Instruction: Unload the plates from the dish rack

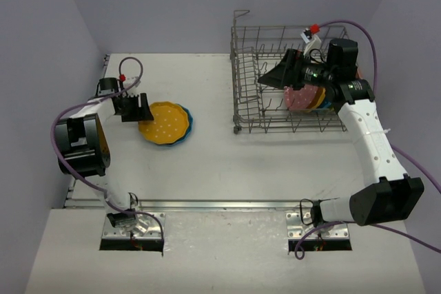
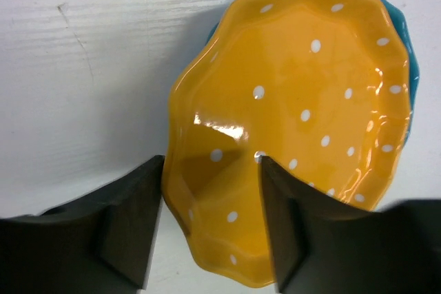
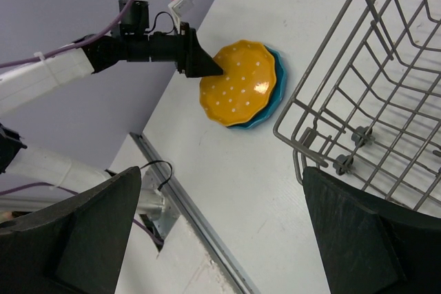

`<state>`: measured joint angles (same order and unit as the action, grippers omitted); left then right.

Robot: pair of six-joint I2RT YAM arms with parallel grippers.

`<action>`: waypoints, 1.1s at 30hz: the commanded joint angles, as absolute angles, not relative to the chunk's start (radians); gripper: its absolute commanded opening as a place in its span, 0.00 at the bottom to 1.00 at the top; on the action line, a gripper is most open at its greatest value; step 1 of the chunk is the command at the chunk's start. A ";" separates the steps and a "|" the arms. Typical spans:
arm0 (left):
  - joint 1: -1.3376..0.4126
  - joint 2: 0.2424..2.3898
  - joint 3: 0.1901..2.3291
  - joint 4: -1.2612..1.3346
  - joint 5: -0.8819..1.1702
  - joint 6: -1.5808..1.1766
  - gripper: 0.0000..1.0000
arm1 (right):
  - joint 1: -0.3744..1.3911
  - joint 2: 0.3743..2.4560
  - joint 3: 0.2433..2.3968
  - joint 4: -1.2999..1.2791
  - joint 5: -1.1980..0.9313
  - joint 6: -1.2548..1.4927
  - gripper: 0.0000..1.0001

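While the right arm hangs over it, dish rack (image 1: 247, 91) (image 3: 358, 94): grey wire, tall sides, at the far right of the table.
Inside the rack: a pink plate (image 1: 298, 98) stands on edge towards the right end, with an orange-yellow rim (image 1: 319, 98) and then a blue one just behind it; the arm covers part of the rack there, so the count cannot be told. The left rows of tines hold nothing.
Stack on the table: an orange-yellow plate (image 1: 165, 123) (image 2: 296, 101) (image 3: 238, 84) lies flat on a teal-blue plate (image 1: 189, 126) (image 2: 408, 53) (image 3: 278, 91), left of centre and well apart from the rack. Only the teal-blue edge shows, on the right side.
Left gripper (image 1: 141, 109) (image 2: 210, 163) (image 3: 203, 65): jaws parted, at the left rim of the top plate, with the rim showing between the two fingers. It clamps nothing; whether a finger touches the plate cannot be told.
Right gripper (image 1: 265, 77) (image 3: 220, 170): above the rack's left half, pointing left, jaws spread wide and empty.
Table (image 1: 220, 163): white, matte, with a metal rail (image 1: 207, 205) along its near edge.
Room: plain pale lilac walls (image 1: 172, 5) at the left, far and right sides; purple cables (image 1: 375, 46) run along both arms.
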<state>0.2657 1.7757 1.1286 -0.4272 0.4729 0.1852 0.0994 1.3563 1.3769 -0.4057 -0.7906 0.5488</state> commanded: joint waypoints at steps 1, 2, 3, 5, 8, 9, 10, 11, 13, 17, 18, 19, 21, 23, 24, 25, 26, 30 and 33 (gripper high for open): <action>0.226 1.669 1.075 -0.306 0.370 0.192 0.65 | 0.094 1.354 1.379 -0.390 -0.799 0.542 0.99; 0.222 1.661 1.068 -0.295 0.375 0.190 0.66 | 0.094 1.355 1.379 -0.390 -0.799 0.543 0.99; 0.217 1.656 1.064 -0.287 0.383 0.189 0.67 | 0.095 1.355 1.377 -0.390 -0.800 0.543 0.99; 0.204 1.658 1.063 -0.277 0.403 0.178 0.68 | 0.095 1.355 1.376 -0.390 -0.797 0.541 0.99; 0.192 1.668 1.074 -0.277 0.438 0.167 0.68 | 0.095 1.355 1.380 -0.390 -0.792 0.540 0.99; 0.187 1.672 1.077 -0.278 0.461 0.160 0.68 | 0.095 1.353 1.381 -0.391 -0.787 0.537 0.99; 0.183 1.677 1.079 -0.279 0.467 0.153 0.68 | 0.095 1.351 1.381 -0.391 -0.785 0.533 0.99; 0.179 1.683 1.082 -0.279 0.470 0.148 0.68 | 0.094 1.350 1.381 -0.393 -0.781 0.530 0.99; 0.176 1.692 1.084 -0.279 0.473 0.141 0.68 | 0.094 1.350 1.381 -0.396 -0.775 0.527 0.99; 0.169 1.705 1.087 -0.285 0.496 0.131 0.69 | 0.095 1.350 1.380 -0.397 -0.774 0.525 0.99; 0.168 1.709 1.086 -0.286 0.500 0.131 0.69 | 0.095 1.350 1.380 -0.397 -0.774 0.526 0.99; 0.165 1.711 1.084 -0.287 0.504 0.130 0.69 | 0.095 1.352 1.382 -0.397 -0.776 0.526 0.99; 0.162 1.714 1.080 -0.287 0.508 0.130 0.69 | 0.094 1.353 1.383 -0.397 -0.776 0.527 0.99; 0.162 1.713 1.079 -0.282 0.504 0.129 0.69 | 0.095 1.353 1.382 -0.398 -0.774 0.525 0.99; 0.162 1.712 1.078 -0.281 0.503 0.130 0.69 | 0.095 1.353 1.382 -0.400 -0.770 0.522 0.99; 0.162 1.708 1.081 -0.279 0.498 0.130 0.73 | 0.095 1.351 1.384 -0.404 -0.758 0.514 0.99; 0.163 1.697 1.084 -0.276 0.491 0.129 0.77 | 0.095 1.350 1.388 -0.411 -0.743 0.506 0.99; 0.178 1.606 1.112 -0.248 0.449 0.110 0.90 | 0.095 1.359 1.439 -0.508 -0.598 0.413 0.99; 0.184 1.470 1.158 -0.216 0.381 0.101 1.00 | 0.095 1.377 1.498 -0.597 -0.349 0.328 0.99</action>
